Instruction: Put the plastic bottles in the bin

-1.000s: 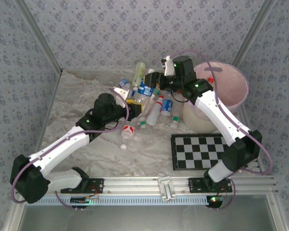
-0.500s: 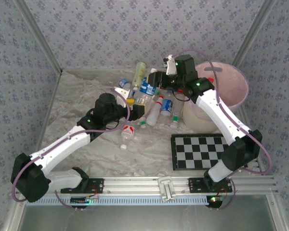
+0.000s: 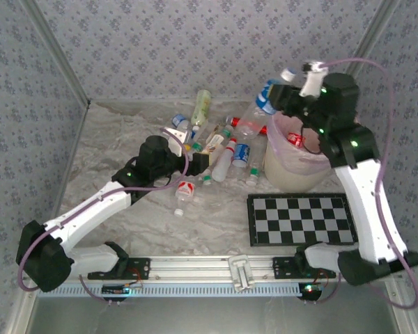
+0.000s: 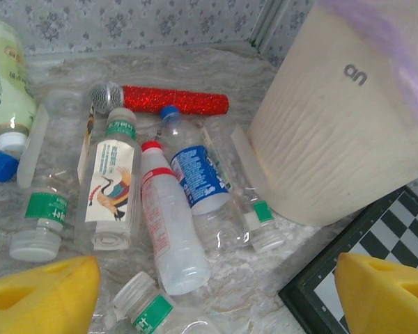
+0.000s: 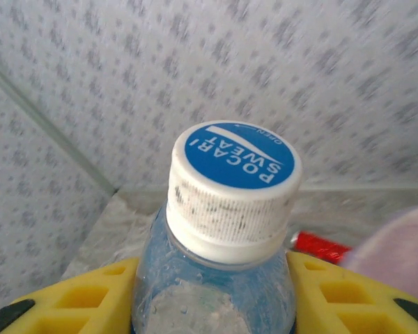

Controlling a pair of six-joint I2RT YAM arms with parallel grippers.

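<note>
Marbled white tabletop (image 3: 111, 132) strewn with plastic bottles (image 3: 223, 161), floral-papered walls (image 3: 195, 42) around.

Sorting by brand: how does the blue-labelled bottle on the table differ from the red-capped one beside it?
The blue-labelled bottle has a blue cap, the red-capped bottle a red one. The blue-labelled bottle is clear, the red-capped bottle whitish with a thin red band. Both lie on their sides, side by side, capped.

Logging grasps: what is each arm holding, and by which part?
Right jaws clamp a Pocari Sweat bottle at its shoulder, just below the cap; left jaws are open, holding nothing.
</note>
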